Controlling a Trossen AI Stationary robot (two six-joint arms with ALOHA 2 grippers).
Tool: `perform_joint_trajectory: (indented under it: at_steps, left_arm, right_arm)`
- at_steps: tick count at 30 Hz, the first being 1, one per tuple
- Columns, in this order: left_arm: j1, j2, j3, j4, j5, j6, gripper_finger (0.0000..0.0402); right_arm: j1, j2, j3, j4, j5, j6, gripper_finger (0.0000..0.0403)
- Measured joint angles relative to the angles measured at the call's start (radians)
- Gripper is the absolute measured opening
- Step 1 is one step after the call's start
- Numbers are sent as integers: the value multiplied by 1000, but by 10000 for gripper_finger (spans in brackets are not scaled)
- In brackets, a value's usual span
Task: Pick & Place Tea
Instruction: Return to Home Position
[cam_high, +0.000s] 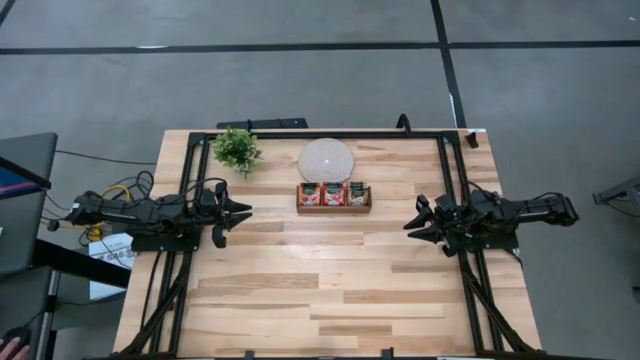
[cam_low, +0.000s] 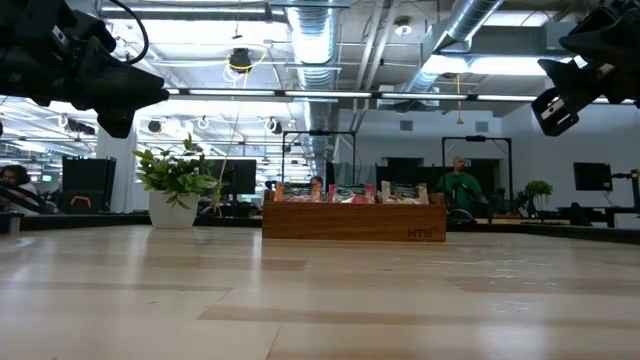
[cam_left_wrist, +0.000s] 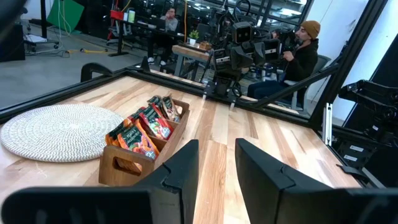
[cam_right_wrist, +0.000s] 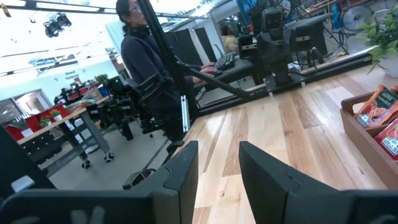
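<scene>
Both left gripper (cam_high: 234, 213) and right gripper (cam_high: 417, 224) are hanging wide of the wooden tray (cam_high: 333, 209), fingers spread (empty); I am planning level retreats.

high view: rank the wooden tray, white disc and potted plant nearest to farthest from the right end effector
1. wooden tray: mid-table, just left of the right end effector.
2. white disc: behind the tray, toward the far edge.
3. potted plant: far left, clearly farthest.
</scene>
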Motion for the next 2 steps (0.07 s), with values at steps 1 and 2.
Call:
perform_joint_trajectory:
  at_steps: [1,2]
  left_arm:
    - [0,0,0,0,0,0,96]
    - [0,0,0,0,0,0,96]
  right_arm:
    - [0,0,0,0,0,0,109]
    - [0,0,0,0,0,0,109]
